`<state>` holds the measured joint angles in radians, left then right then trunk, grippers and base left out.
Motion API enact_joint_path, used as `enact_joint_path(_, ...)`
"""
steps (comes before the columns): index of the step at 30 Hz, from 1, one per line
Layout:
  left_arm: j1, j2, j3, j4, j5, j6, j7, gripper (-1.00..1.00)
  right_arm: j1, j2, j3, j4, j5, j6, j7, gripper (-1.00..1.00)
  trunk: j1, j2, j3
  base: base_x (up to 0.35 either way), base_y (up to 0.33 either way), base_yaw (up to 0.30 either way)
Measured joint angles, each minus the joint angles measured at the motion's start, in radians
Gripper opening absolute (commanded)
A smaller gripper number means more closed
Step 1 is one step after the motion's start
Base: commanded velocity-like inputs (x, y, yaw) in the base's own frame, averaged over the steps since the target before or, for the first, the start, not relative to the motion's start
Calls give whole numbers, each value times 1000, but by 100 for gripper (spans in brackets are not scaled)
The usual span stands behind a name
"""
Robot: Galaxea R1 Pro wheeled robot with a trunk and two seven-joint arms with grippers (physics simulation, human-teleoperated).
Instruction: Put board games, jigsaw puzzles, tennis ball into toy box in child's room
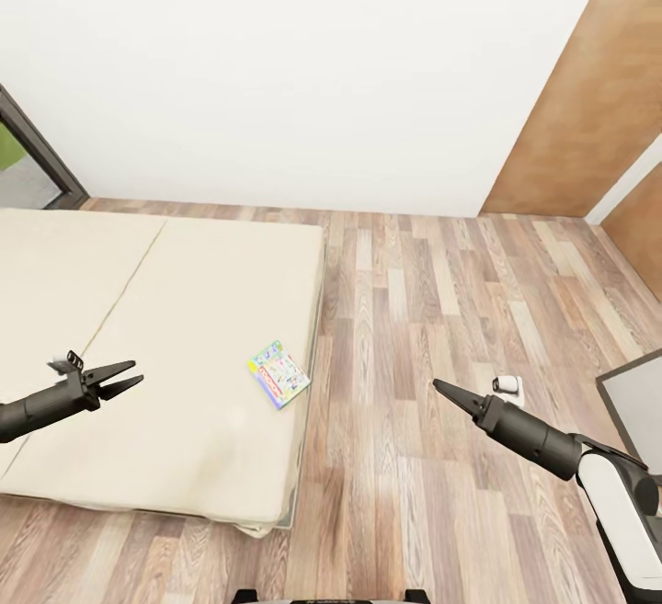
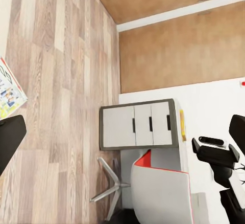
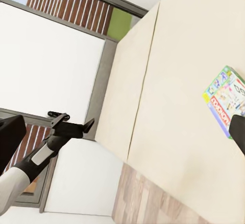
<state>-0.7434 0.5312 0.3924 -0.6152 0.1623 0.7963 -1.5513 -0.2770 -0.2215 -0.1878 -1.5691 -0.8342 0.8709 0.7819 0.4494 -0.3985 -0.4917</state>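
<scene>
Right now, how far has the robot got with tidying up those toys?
Nothing here looks finished. One board game lies near the edge of the bed, untouched. The left gripper hangs open above the mattress and the right gripper is open over the floor; neither holds anything. Picking up this game looks like the job in hand. The toy box and other toys can't be judged from here.

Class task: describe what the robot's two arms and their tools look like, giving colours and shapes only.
Both arms end in dark grey cylindrical forearms. The left tool has two slim black pointed fingers and a small boxy black mount. The right tool tapers to a black point; behind it comes a glossy white upper-arm shell with a black joint.
</scene>
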Motion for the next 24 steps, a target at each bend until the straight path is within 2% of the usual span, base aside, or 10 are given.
enact_joint_path(11, 0, -8, 0, 0, -8, 0, 29, 100, 0, -1, 0, 0, 0, 0, 0, 100, 0, 0, 18, 0, 0, 0)
enact_joint_path(24, 0, -8, 0, 0, -8, 0, 32, 100, 0, -1, 0, 0, 0, 0, 0, 100, 0, 0, 40, 0, 0, 0)
